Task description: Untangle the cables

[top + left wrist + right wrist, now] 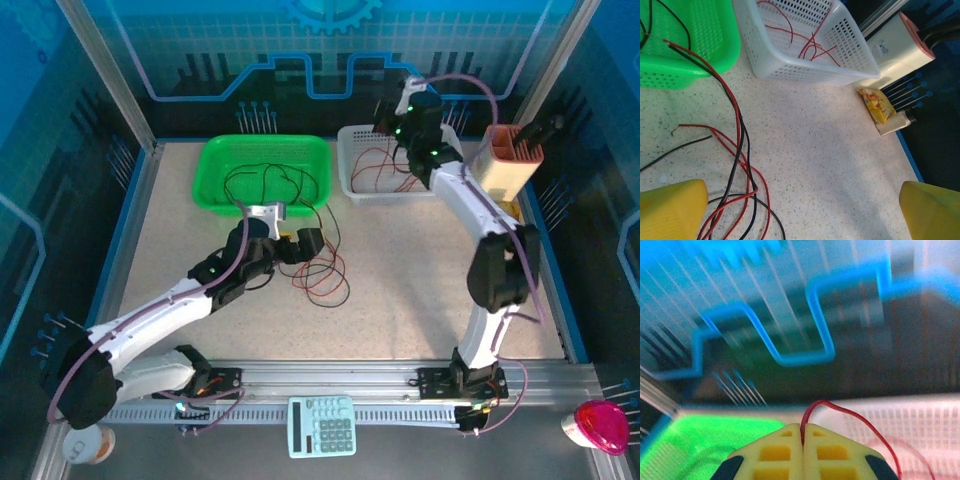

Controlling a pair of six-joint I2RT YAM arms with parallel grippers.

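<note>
In the left wrist view my left gripper (802, 202) is standing wide, one yellow finger (670, 210) sitting in the lower left corner and the other in the lower right, with nothing between them; the cables (740, 150) are lying toward the left of that frame, a red-and-black bundle running from the green basket (690, 50) at upper left down past my left finger, long axis roughly top to bottom; the tangle is sitting off-centre, beside that finger rather than in the gap, so I am judging that this arm, the nearer one to the heap on the table (830, 150), needs shifting leftward before closing; in the top view it is reaching well above the table over mid-frame; further right, the white basket (805, 67) is holding loose red strands; my right gripper (802, 432) is pinching a single red wire (840, 412), which is arching out of the fingers toward the right of the frame; that arm is stretching high above the white basket at upper right of the top view.
</note>
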